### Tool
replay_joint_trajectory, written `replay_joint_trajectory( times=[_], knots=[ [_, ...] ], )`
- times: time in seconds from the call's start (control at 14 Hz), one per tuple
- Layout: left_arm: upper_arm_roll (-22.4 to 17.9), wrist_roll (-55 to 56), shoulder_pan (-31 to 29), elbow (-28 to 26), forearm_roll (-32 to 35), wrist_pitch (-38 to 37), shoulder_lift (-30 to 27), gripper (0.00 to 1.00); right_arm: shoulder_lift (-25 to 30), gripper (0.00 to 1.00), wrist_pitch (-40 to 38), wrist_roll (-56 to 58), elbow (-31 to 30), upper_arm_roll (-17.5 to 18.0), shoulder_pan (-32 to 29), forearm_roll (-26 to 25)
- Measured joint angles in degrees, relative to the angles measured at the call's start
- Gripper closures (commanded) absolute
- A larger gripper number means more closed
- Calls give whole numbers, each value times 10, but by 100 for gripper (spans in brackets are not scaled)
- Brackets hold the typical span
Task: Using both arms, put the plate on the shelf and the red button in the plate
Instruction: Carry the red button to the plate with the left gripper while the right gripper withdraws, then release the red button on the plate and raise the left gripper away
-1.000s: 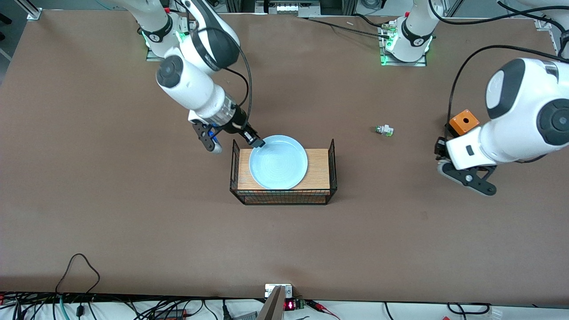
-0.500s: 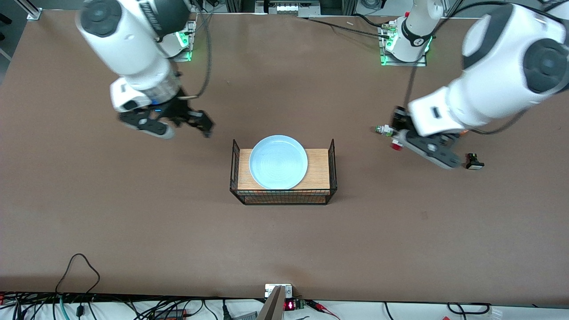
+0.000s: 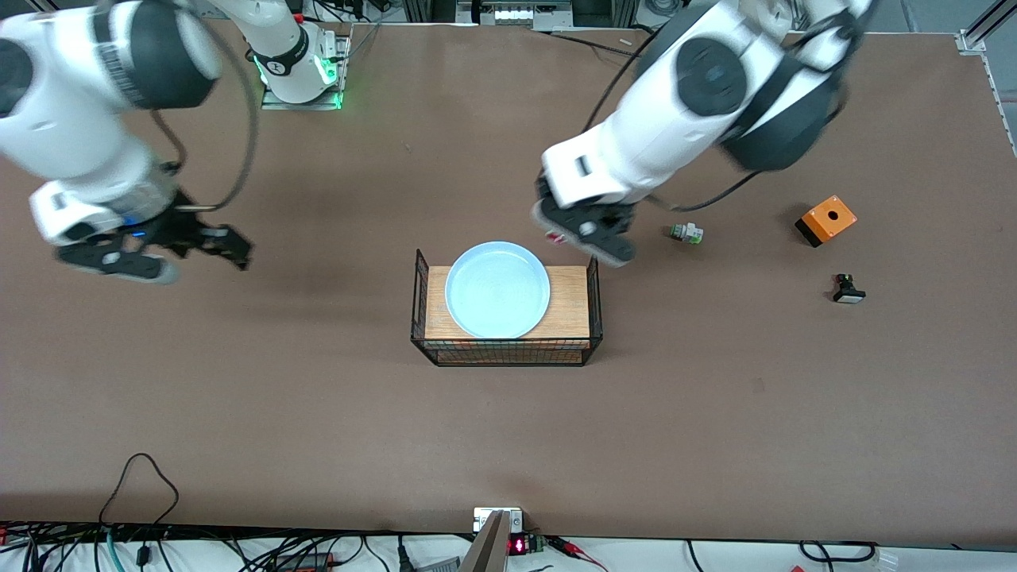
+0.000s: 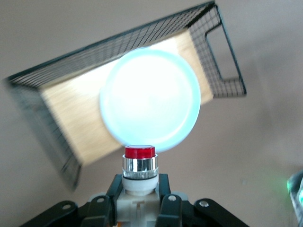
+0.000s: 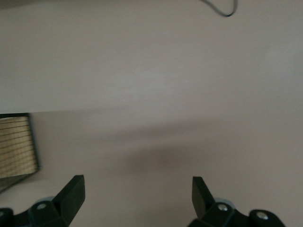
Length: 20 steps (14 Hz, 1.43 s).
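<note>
The pale blue plate lies flat on the wooden floor of a black wire basket at the table's middle. It also shows in the left wrist view. My left gripper hangs over the table by the basket's corner at the left arm's end. It is shut on the red button, whose red cap points out toward the plate. A speck of its red shows in the front view. My right gripper is open and empty over bare table toward the right arm's end; its fingertips stand wide apart.
A white button with a green end, an orange box and a black button with a white cap lie toward the left arm's end. The basket's end walls with handles stand above the plate. A basket corner shows in the right wrist view.
My right gripper has let go of the plate's rim and swung away toward the right arm's end. My left arm has carried the red button from beside the orange box to the basket's corner.
</note>
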<state>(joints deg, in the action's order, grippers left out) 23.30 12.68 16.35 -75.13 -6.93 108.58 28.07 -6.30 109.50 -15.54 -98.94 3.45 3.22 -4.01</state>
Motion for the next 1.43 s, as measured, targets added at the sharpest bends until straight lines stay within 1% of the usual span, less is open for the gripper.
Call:
replay_joint_trajectory(
  times=[0.14,0.29,0.36,0.5,0.57,0.64,0.86,1.07,1.21,1.43],
  knots=[
    [-1,0,5,1,1,70,52,93,1,0,-31,77,7,-40,-6,0],
    [-1,-1,13,2,22,126,96,92,3,0,-97,135,37,-68,-9,0],
    [-1,1,20,4,35,140,111,91,4,0,-128,152,55,-74,-10,0],
    [-1,3,32,6,48,150,127,81,8,0,-159,165,75,-77,-10,1],
    [-1,4,38,7,48,150,129,44,10,0,-161,165,75,-76,-10,1],
    [-1,4,43,7,48,150,129,0,10,0,-156,165,72,-76,-10,3],
    [-2,6,48,11,49,150,130,0,20,0,-113,165,43,-76,-10,4],
    [-7,7,39,22,49,140,127,0,32,0,-127,165,39,-77,-11,27],
    [-7,7,21,37,49,72,108,0,39,0,-138,165,38,-77,-11,37],
    [-10,18,-30,51,52,-85,38,0,42,0,-140,165,40,-73,-10,37]
  ],
)
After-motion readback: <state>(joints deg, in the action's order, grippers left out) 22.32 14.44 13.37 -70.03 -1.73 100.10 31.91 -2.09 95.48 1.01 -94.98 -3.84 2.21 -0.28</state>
